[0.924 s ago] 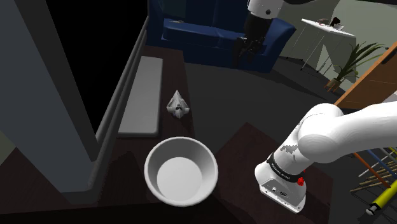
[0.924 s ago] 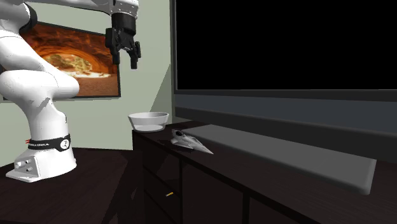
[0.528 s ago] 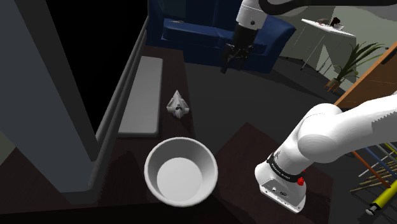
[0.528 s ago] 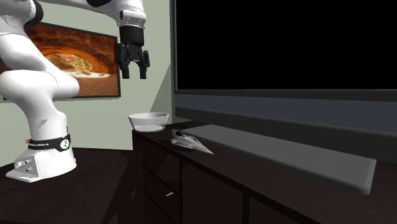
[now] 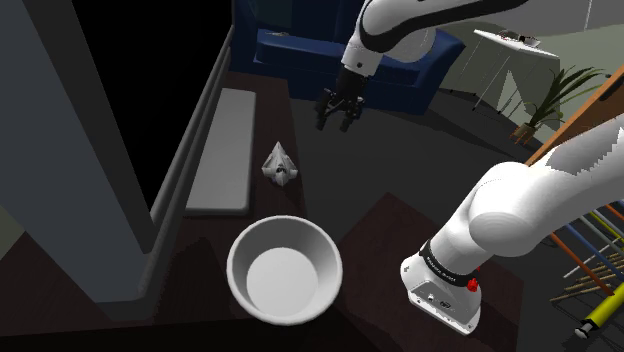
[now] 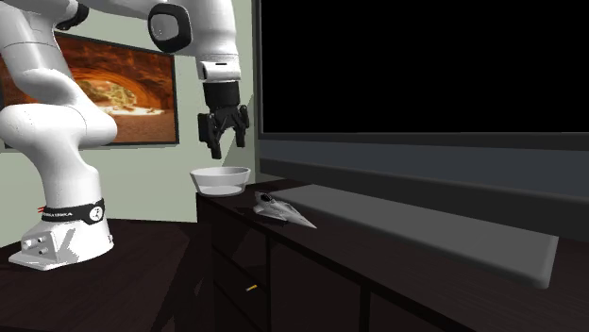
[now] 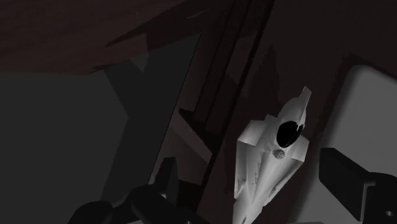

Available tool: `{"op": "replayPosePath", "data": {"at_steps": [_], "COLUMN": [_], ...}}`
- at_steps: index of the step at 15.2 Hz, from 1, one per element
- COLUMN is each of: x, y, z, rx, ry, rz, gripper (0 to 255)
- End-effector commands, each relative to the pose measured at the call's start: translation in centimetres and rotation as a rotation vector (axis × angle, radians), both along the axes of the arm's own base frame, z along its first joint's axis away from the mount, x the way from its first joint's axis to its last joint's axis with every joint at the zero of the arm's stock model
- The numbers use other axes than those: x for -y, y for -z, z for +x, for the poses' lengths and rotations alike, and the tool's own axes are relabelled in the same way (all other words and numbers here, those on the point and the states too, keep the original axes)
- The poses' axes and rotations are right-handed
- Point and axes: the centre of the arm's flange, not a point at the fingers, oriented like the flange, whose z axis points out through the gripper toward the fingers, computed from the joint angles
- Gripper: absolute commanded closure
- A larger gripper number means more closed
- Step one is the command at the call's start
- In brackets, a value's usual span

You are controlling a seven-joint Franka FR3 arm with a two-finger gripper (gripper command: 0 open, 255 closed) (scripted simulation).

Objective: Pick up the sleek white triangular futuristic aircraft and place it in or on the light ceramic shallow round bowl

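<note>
gripper lowered toward cabinet since earlier, aircraft one end cut off in wrist view, lying on cabinet top near bowl, arm arched over, fingers spread apart, holding nothing

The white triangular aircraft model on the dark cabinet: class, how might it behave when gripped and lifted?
The white triangular aircraft model looks hard-shelled, so probably stiff, not floppy. Lying flat on the dark cabinet top, it would likely slide rather than roll if pushed. Its smooth tapered sides may slip from the black tool.
</note>
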Motion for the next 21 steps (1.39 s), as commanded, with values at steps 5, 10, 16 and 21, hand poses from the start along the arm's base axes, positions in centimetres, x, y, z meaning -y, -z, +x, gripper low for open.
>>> {"op": "replayPosePath", "data": {"at_steps": [5,10,16,21], "x": [0.6,0.7,-0.6,-1.3], "y": [6.9,12.8,15.7,16.9], "z": [4.4,8.0,8.5,8.6], "rx": [-0.016,-0.030,-0.032,-0.032], "ry": [0.096,0.173,0.181,0.181], "rz": [0.149,0.273,0.286,0.286], "gripper": [0,0,0,0]}}
